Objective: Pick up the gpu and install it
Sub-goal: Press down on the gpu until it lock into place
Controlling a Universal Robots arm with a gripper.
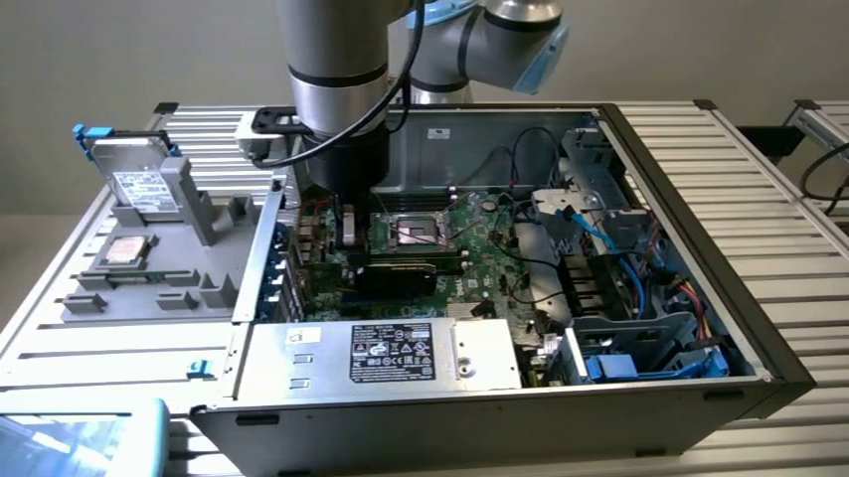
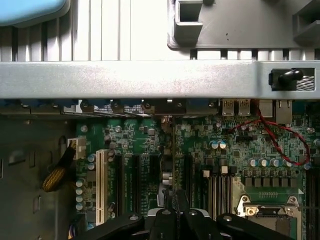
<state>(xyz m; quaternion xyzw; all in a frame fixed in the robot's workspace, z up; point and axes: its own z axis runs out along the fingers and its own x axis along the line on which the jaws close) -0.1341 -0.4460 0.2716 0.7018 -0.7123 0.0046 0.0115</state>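
The arm [image 1: 338, 89] reaches straight down into the open computer case [image 1: 690, 179], which lies on its side on the slatted metal worktop [image 1: 743, 129]. Its wrist sits low over the motherboard [image 1: 491, 248], at the end nearest the case's rear wall.

In the wrist view the pincer [image 2: 172, 200] is closed, its black fingers [image 2: 181, 200] drawn together above the top edge of the gpu [image 2: 167, 172]. The card stands on edge, seen from directly above as a thin dark strip running between the expansion slots [image 2: 132, 185], with its far end up against the rear panel [image 2: 150, 80] of the case. Whether it is fully pushed home in its slot I cannot tell from here. In the exterior view the card shows as a dark slab [image 1: 398, 276] low on the board, just below the processor socket [image 1: 414, 231].

A white slot [image 2: 103, 185] lies a little to one side of the card, and a yellow braided cable [image 2: 56, 175] curls beyond that. A red twisted wire [image 2: 280, 140] loops across the board near the socket.

Toward the exterior view's left, outside the case, a grey parts holder [image 1: 173, 268] rests on the worktop with a hard drive [image 1: 139, 184] propped upright in it and a small square chip [image 1: 126, 250] lying flat. The power supply [image 1: 385, 353] with its black label sits at the case's near edge, and blue cables [image 1: 597, 234] trail through the drive bays on the exterior view's right.
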